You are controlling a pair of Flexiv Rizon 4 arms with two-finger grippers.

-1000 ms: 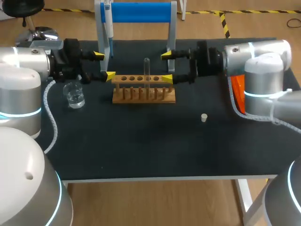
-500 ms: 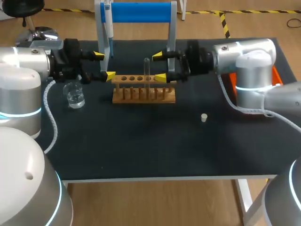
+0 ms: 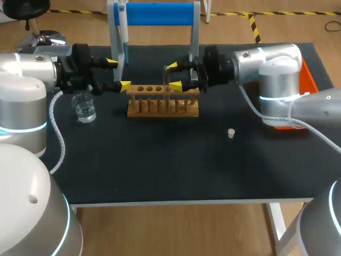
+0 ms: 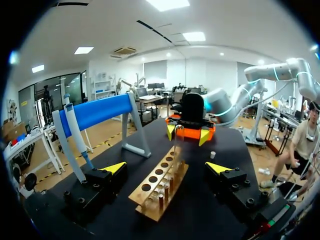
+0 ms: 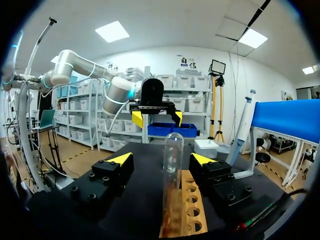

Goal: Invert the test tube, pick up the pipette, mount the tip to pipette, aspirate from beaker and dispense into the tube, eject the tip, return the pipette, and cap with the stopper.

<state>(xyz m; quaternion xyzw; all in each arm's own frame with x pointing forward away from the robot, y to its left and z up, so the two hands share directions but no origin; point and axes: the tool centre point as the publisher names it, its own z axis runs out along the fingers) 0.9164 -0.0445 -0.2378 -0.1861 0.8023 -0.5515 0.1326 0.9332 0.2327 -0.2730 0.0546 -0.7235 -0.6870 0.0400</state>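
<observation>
right gripper (image 3: 173, 76) spread around upright tube (image 3: 165, 78) in rack (image 3: 160, 108), not touching, left gripper (image 3: 118, 73) spread at rack's far end

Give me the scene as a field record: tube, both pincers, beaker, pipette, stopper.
tube: clear glass test tube, rounded end up, standing in wooden rack
right pincer: open, tube between its fingers
left pincer: open, at the rack's beaker-side end
beaker: clear glass beaker, holds liquid
pipette: white pipette, hanging on blue stand
stopper: small white stopper, loose on black table

Bright, even light — soft shadows.
</observation>
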